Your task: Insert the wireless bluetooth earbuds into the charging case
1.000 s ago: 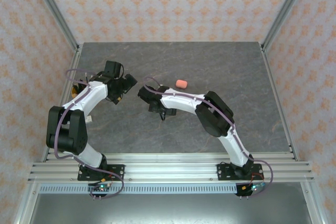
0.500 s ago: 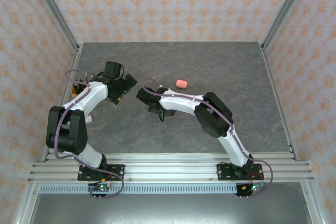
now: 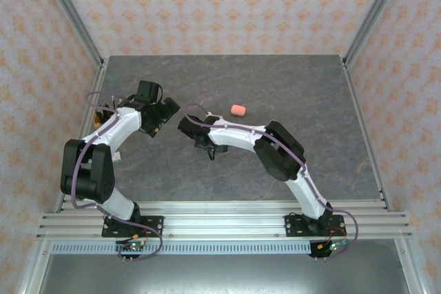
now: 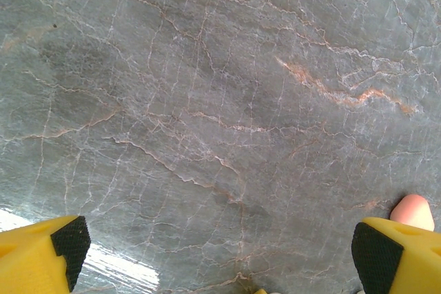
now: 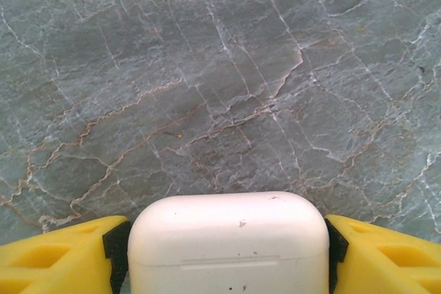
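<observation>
Grey veined stone-look tabletop (image 3: 289, 87), peach floral-patterned walls (image 3: 220, 5), left gripper (image 4: 220, 253) spread wide over the surface, right gripper (image 5: 227, 256) apparently clamped on white charging case (image 5: 227, 228), salmon-pink case (image 3: 238, 109) lying apart.

The left arm (image 3: 114, 132) and right arm (image 3: 241, 135) bend toward each other, the left claw (image 4: 220, 246) spread wide, the right claw (image 5: 224, 256) with black pads (image 5: 116, 249) touching both sides of a white charging case (image 5: 227, 225).
</observation>
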Controlling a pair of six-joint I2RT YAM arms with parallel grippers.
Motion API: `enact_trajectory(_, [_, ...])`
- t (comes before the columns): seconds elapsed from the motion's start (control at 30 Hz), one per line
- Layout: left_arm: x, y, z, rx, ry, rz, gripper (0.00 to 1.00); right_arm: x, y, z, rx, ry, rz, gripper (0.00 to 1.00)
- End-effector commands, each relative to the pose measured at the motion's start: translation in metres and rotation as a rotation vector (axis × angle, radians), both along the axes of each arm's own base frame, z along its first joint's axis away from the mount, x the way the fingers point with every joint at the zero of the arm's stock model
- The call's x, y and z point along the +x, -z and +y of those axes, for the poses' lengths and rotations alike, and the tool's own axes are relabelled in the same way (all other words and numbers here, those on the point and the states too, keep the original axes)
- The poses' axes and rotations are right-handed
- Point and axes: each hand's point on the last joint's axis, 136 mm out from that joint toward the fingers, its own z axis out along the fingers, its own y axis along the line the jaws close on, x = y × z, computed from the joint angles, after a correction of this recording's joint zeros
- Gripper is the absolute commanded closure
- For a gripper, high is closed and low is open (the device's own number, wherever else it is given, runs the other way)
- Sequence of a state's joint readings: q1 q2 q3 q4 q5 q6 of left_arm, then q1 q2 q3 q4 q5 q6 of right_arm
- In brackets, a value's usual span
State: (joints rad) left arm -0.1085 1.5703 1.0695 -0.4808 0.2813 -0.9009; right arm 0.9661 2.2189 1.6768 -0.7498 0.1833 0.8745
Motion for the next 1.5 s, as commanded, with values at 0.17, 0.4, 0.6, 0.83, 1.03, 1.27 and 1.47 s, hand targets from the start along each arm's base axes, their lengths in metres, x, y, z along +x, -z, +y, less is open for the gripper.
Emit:
enact_trajectory(0.17, [0.0,-0.005,0.004,-0.008,-0.022,-0.023,0.0,-0.017,0.038,-0.016,-0.079,-0.012,0.063,0.33])
enact_trajectory(0.4, [-0.002,-0.006,0.003,-0.01,-0.006,-0.039,0.0,-0.015,0.028,-0.016,-0.054,0.003,0.044,0.39])
enact_trajectory(0.6, [-0.007,-0.002,0.002,-0.013,-0.001,-0.054,0.0,-0.011,0.016,-0.017,-0.02,0.036,0.012,0.41])
enact_trajectory(0.83, [-0.02,0.014,0.0,-0.034,0.005,-0.054,0.0,0.004,-0.005,-0.022,0.046,0.093,-0.033,0.41])
enact_trajectory(1.03, [-0.028,0.025,-0.01,-0.067,0.03,-0.081,0.0,0.021,-0.015,-0.028,0.094,0.15,-0.043,0.41])
enact_trajectory(1.27, [-0.032,0.03,-0.031,-0.086,0.09,-0.124,0.0,0.039,-0.017,-0.034,0.169,0.224,-0.038,0.42])
enact_trajectory(1.47, [-0.036,0.037,-0.049,-0.117,0.132,-0.178,0.0,0.053,-0.019,-0.035,0.227,0.264,-0.032,0.42])
